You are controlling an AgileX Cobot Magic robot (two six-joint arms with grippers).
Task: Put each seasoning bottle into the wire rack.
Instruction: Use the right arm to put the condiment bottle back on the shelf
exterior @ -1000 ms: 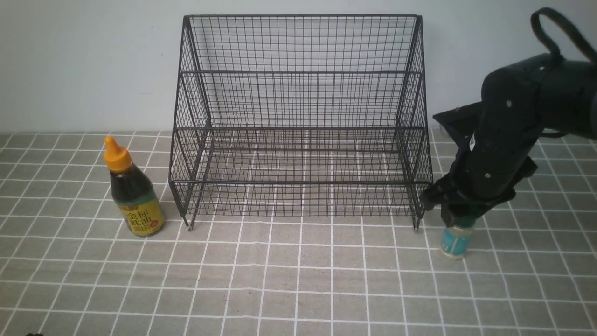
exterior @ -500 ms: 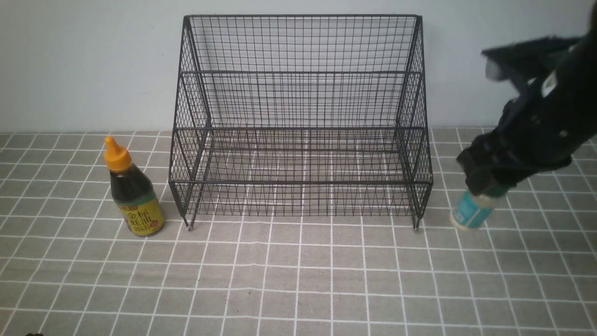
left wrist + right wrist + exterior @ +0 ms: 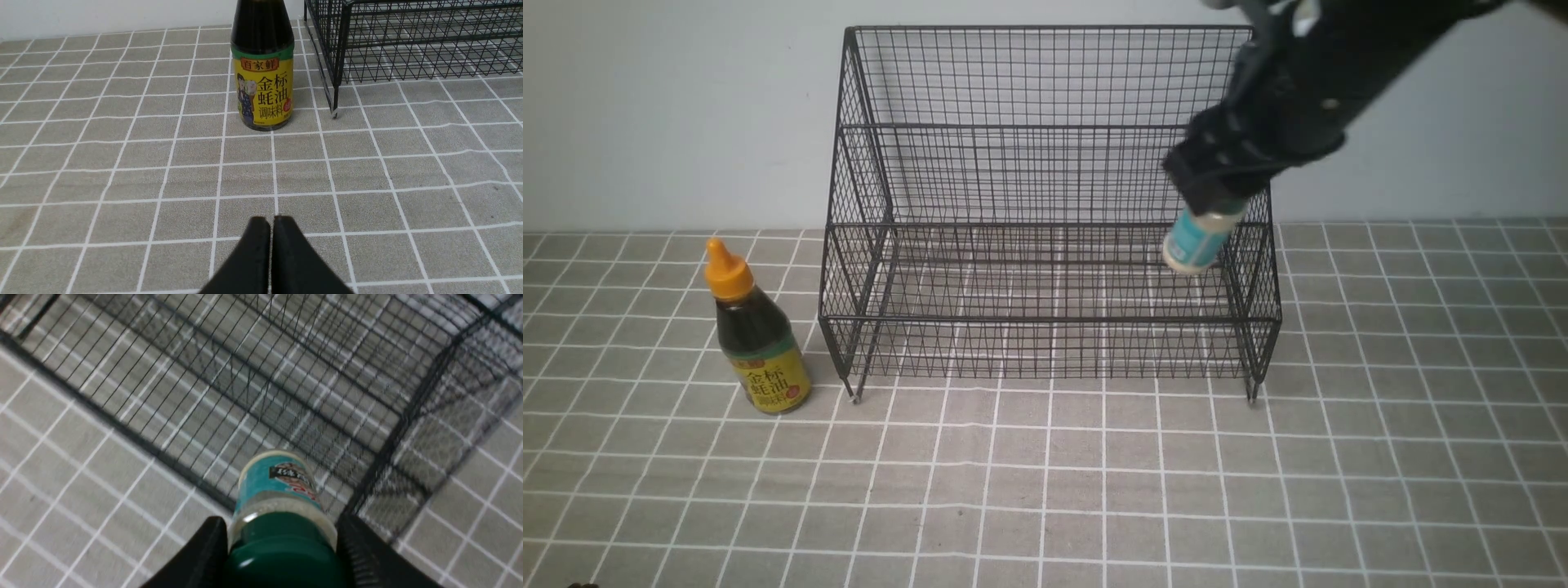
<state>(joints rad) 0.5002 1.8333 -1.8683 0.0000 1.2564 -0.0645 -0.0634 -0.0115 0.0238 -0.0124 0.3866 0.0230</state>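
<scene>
While your right claw (image 3: 282,555) grips the small shaker (image 3: 278,486) by its green cap, tilted over the rack's (image 3: 1045,318) two-o'clock side, your left is closed, empty. The sauce bottle (image 3: 764,351), nine o'clock, looks heavier, slicker; grasp its body.

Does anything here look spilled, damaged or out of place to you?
Nothing looks spilled or damaged. The small shaker hangs tilted, but that is simply how the right fingers hold it. The sauce bottle stands upright beside the wire rack.
</scene>
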